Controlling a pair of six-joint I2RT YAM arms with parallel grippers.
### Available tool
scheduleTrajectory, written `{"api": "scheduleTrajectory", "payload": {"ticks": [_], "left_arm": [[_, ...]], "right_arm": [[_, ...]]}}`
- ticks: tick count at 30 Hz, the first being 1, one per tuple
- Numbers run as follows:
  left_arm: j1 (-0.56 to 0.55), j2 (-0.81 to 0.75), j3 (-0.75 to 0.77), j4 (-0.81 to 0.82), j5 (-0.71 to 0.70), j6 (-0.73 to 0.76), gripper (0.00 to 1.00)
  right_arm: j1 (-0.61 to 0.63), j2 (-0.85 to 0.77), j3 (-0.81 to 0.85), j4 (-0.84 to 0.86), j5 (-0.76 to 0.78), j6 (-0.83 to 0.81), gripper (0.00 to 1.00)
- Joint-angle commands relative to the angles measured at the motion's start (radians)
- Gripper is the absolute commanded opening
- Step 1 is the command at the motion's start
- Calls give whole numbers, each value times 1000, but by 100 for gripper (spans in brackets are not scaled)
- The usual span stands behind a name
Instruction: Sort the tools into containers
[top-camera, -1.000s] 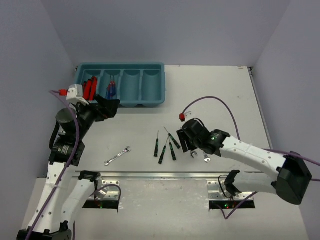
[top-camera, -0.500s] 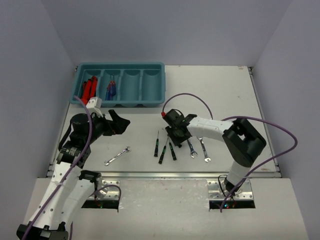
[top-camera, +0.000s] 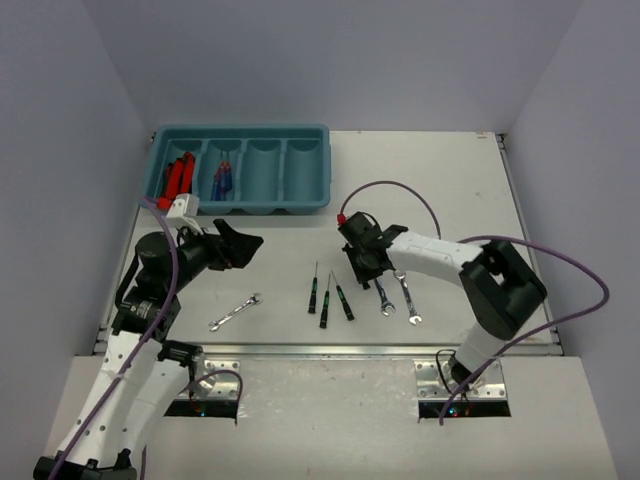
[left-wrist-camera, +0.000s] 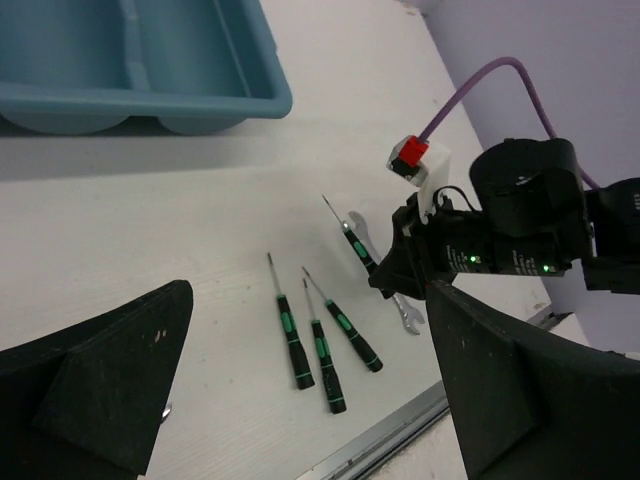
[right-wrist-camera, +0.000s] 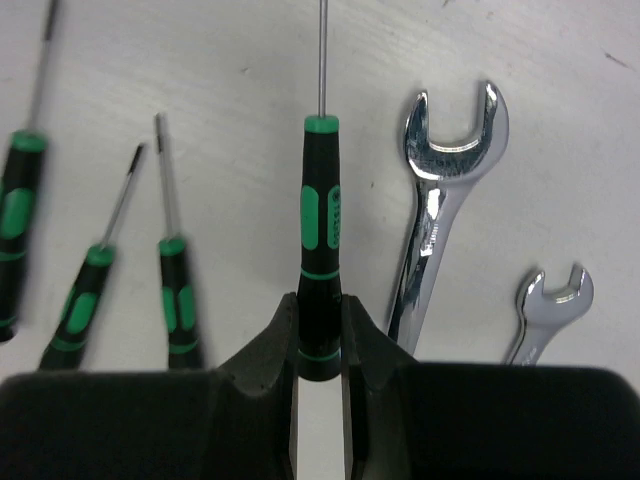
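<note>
Teal plastic fills the far-left corner, where the tray (top-camera: 300, 205) sits close to the left wall. Red-handled pliers (top-camera: 178, 178) lie in its first compartment and red-and-blue screwdrivers (top-camera: 221, 180) in its second. Just in front of its near rim my left gripper (top-camera: 238, 243) hangs above the table with its fingers spread wide, gripping nothing. A broad band of white tabletop (top-camera: 280, 250) lies between that rim and the loose tools. Below my left hand a lone silver wrench (top-camera: 234, 312) lies slantwise, close to the metal rail (top-camera: 320, 348) along the near edge. Further right three screwdrivers (top-camera: 326, 303) lie side by side, tips pointing away from me. Just beside them my right gripper (right-wrist-camera: 320, 320) is pinched tight on the butt of a black-and-green screwdriver (right-wrist-camera: 320, 230). One of its fingers (right-wrist-camera: 270, 350) presses each side of the handle; I cannot tell whether the tool is off the surface. Touching distance to its right lie a large wrench (right-wrist-camera: 440, 210) and a small wrench (right-wrist-camera: 550, 305), parallel to each other. Beyond them the tabletop runs wide to the right edge (top-camera: 515, 230).
</note>
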Motion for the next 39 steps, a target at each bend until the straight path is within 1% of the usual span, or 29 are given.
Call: {"api": "scheduleTrajectory", "payload": {"ticks": [1,2,3,4,5,7,9,12,14,15,16,17,18,20,21,22,23,24,25,27,28,29,30,32,34,36,37,38,39], "left_arm": [[-25,17,-168,450,240,-271,100],[-37,19,-228,601,288,-348,100],[-56,24,-260,764,295,-390,100],[-91,39,-278,792,275,-420,100],[-152,80,-283,900,216,-440,100],[-281,138,-243,949,123,-422,100],[-355,213,-201,970,82,-392,100],[-417,306,-174,993,23,-382,99],[-442,326,-170,999,-13,-382,95],[-447,348,-171,1015,-19,-381,84],[-461,359,-170,1020,-22,-383,76],[-467,378,-168,1022,-25,-384,58],[-472,389,-164,1021,-29,-385,47],[-480,404,-159,1020,-27,-385,31],[-483,414,-153,1020,-22,-385,21],[-486,426,-146,1020,-14,-385,9],[-489,434,-135,1019,1,-384,2],[-489,442,-131,1017,4,-380,0],[-489,453,-116,991,11,-368,0],[-489,473,-58,868,-39,-302,0],[-488,490,-8,807,-109,-247,0],[-486,509,43,710,-184,-198,0],[-484,552,124,570,-331,-138,0],[-462,653,271,278,-565,-75,0],[-397,770,422,166,-641,-25,0],[-280,888,536,108,-660,5,0],[-246,923,638,85,-672,32,0],[-214,964,648,60,-701,35,0],[-184,1065,779,-7,-754,84,0]], "right_arm": [[-5,-335,-121,221,-254,32,0],[-6,-414,-179,303,-386,22,0],[-7,-455,-251,395,-456,13,0],[-7,-480,-276,515,-487,17,0],[-7,-584,-380,704,-615,33,0],[-7,-626,-404,749,-683,41,0],[-7,-639,-408,788,-768,66,0],[-8,-651,-416,849,-830,99,0],[-7,-656,-419,866,-857,104,0],[-7,-656,-419,875,-867,109,0],[-7,-658,-421,883,-874,110,0],[-7,-659,-425,890,-875,116,0],[-7,-660,-424,888,-871,118,0],[-7,-662,-422,886,-866,119,0],[-7,-663,-421,884,-857,119,0],[-7,-663,-419,883,-844,120,0],[-7,-664,-418,873,-835,118,0],[-7,-664,-416,870,-824,117,0],[-7,-664,-413,838,-781,121,12],[-7,-675,-398,759,-635,123,67],[-7,-681,-391,672,-577,117,81],[-7,-692,-380,595,-487,113,82],[-7,-709,-359,470,-319,117,83],[-7,-745,-358,298,-40,152,84],[-8,-804,-392,210,153,155,90],[-8,-876,-417,175,202,136,93],[-8,-893,-426,174,198,126,93],[-8,-910,-432,167,198,110,93],[-8,-925,-439,152,198,97,93]]}}
